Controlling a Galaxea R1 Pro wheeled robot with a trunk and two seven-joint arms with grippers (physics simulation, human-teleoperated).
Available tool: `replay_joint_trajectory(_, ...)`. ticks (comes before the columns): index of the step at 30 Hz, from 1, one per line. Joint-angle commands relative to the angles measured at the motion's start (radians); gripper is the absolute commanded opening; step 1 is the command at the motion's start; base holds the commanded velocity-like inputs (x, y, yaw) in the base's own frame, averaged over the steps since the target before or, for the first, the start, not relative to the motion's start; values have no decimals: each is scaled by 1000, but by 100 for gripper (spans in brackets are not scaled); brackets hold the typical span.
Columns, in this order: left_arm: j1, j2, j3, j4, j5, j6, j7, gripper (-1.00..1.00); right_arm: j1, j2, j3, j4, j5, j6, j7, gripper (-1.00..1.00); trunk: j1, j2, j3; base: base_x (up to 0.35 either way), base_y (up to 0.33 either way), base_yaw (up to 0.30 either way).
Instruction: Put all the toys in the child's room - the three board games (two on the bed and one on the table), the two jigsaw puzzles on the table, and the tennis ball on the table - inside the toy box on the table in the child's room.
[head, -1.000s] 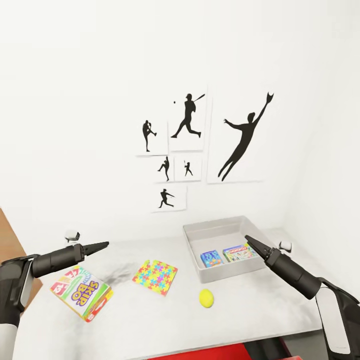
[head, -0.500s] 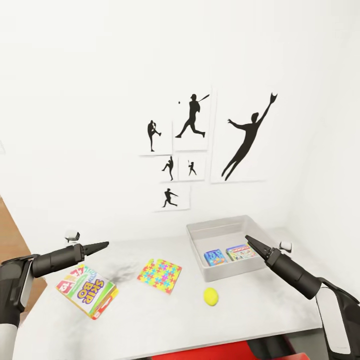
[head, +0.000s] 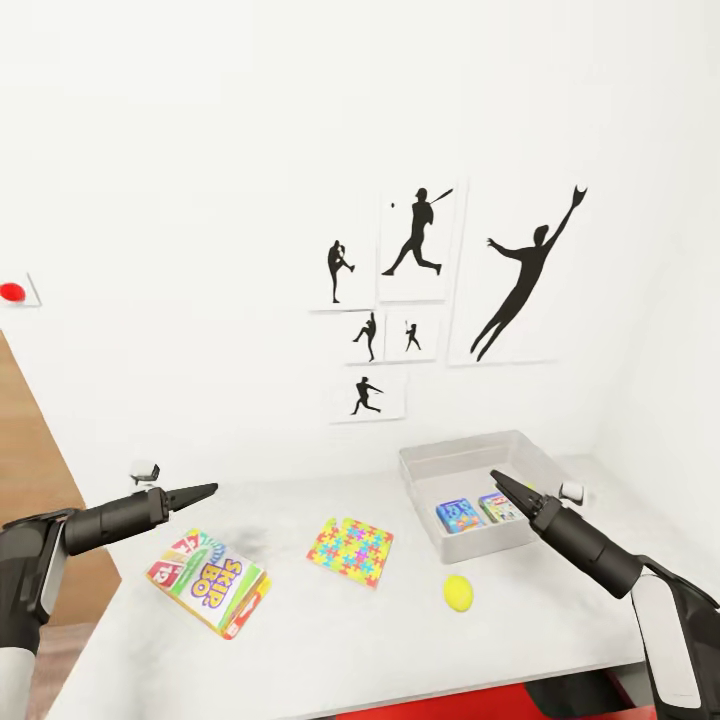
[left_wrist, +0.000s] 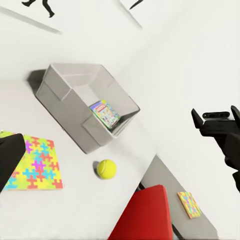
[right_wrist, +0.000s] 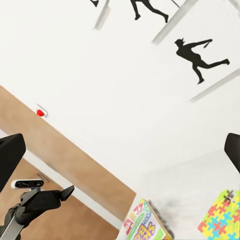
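The light-grey toy box (head: 432, 466) stands at the back right of the pale table (head: 330, 640). Two board games lie in it, a blue one (head: 460, 514) and a green Monopoly box (head: 497, 507). A third board game, a Skip-Bo box (head: 210, 582), lies at the table's left. A jigsaw puzzle (head: 350, 551) lies mid-table, with the tennis ball (head: 458, 592) to its right, in front of the toy box. Another jigsaw puzzle (left_wrist: 190, 204) lies on a grey surface past the table's edge. My left gripper (head: 208, 489) hovers open above the Skip-Bo box. My right gripper (head: 495, 477) hovers open over the toy box's near side.
A red chair (head: 480, 700) sits under the table's near edge. Black sports-silhouette pictures (head: 420, 300) hang on the white wall behind the table. A wooden surface (head: 30, 480) shows at the left, with a small red spot (head: 12, 292) on the wall above it.
The whole picture has slid to the right, so the camera has turned left. Both arms keep their pose in the view. The toys and the toy box have not moved on the table.
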Motion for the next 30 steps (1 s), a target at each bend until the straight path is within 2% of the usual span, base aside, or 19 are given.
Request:
replay_joint_trajectory(1, 0, 0, 1, 0, -4, 11, -6, 100, -1, 0, -1, 0, 0, 6, 2, 100, 0, -1, -1, 0, 286, -5)
replay_joint_trajectory(15, 0, 0, 1, 0, -4, 11, -7, 100, -1, 1, -1, 0, 3, 4, 1, 100, 0, -1, -15, -41, 280, -126)
replay_joint_trajectory(24, 0, 0, 1, 0, -4, 11, -6, 100, -1, 4, -1, -1, 3, 2, 1, 100, 0, -1, -16, -107, 137, -27)
replay_joint_trajectory(30, 0, 0, 1, 0, -4, 10, -6, 100, -1, 5, -1, -1, 3, 2, 3, 100, 0, -1, -10, -46, 35, 92)
